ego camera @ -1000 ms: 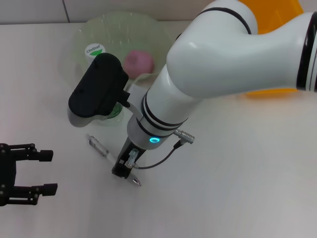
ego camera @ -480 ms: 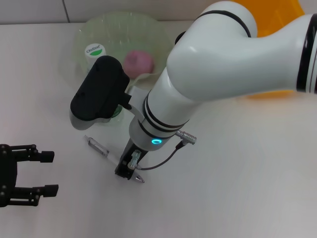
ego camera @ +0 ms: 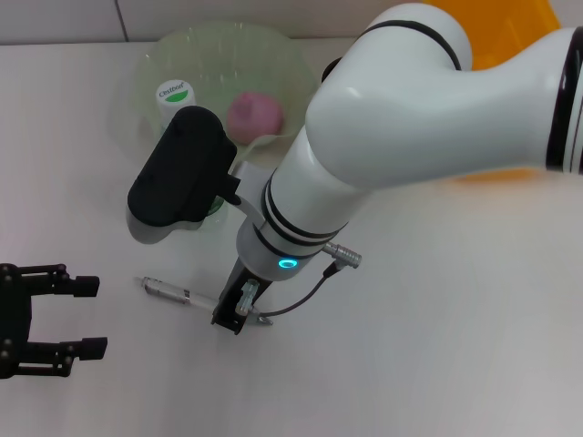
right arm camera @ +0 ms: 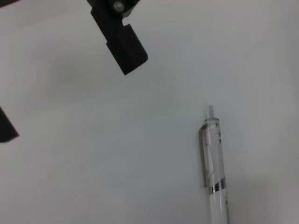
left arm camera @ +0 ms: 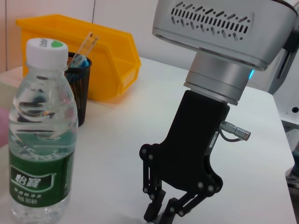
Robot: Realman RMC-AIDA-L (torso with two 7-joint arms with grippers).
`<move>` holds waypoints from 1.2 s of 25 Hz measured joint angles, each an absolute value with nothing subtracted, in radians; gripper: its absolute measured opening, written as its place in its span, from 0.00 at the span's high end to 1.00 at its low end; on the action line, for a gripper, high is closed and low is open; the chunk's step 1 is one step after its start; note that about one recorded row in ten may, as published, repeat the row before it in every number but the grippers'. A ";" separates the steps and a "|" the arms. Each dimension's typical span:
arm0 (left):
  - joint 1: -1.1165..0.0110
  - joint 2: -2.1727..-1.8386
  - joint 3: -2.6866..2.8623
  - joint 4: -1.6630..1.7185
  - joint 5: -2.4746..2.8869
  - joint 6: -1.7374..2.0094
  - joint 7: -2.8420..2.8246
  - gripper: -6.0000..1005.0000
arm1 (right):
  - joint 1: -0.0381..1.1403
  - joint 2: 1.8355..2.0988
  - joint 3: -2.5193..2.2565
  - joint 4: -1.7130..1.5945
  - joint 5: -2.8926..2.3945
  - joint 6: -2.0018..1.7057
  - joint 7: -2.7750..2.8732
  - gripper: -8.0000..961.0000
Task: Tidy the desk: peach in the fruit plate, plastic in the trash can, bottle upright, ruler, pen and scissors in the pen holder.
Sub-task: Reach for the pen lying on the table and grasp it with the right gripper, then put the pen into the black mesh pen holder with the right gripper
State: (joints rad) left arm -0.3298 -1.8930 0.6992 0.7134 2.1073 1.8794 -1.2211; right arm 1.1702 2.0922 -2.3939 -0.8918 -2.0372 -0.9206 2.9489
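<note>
- I see a plain white tabletop (ego camera: 455,319) filling nearly the whole head view, evenly lit, with soft shadows.
- Along its far edge runs a pale wall (ego camera: 55,18) with a thin dark vertical seam.
- My left wrist view shows light wall panels (left arm camera: 121,16) behind the table.

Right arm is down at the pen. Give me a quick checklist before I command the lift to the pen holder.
1. Right gripper positioned at the pen: ok. It sits at one end of the pen, which lies flat on the table.
2. Pen secured in the right gripper: cannot tell.
3. Left gripper out of the way: ok. It is open and off to the pen's left.
4. Bottle upright: ok, but it stands near the right arm, so lift carefully.
5. Pen holder upright: ok. It is beside the yellow bin.
6. Peach in the fruit plate: ok.
</note>
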 joint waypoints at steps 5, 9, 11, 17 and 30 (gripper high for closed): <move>-0.330 -1.893 0.696 0.713 2.108 1.879 -1.221 0.23 | 1.164 2.092 -2.402 -0.894 -2.037 -0.921 2.949 0.86; -0.330 -1.892 0.694 0.713 2.108 1.879 -1.221 0.23 | 1.141 2.092 -2.391 -0.917 -2.051 -0.930 2.944 0.86; -0.330 -1.892 0.694 0.713 2.108 1.879 -1.221 0.23 | 1.106 2.093 -2.369 -0.955 -2.096 -0.948 2.943 0.87; -0.329 -1.891 0.692 0.713 2.108 1.882 -1.221 0.23 | 0.900 2.093 -2.190 -1.159 -2.310 -1.030 2.907 0.87; -0.350 -1.895 0.692 0.712 2.107 1.878 -1.256 0.23 | 0.524 2.087 -1.911 -1.441 -2.316 -1.094 2.642 0.87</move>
State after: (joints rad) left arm -0.3503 -1.8955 0.6917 0.7118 2.1072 1.8784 -1.2556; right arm 0.5238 2.0869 -1.9106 -1.4410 -2.3164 -1.0939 2.6423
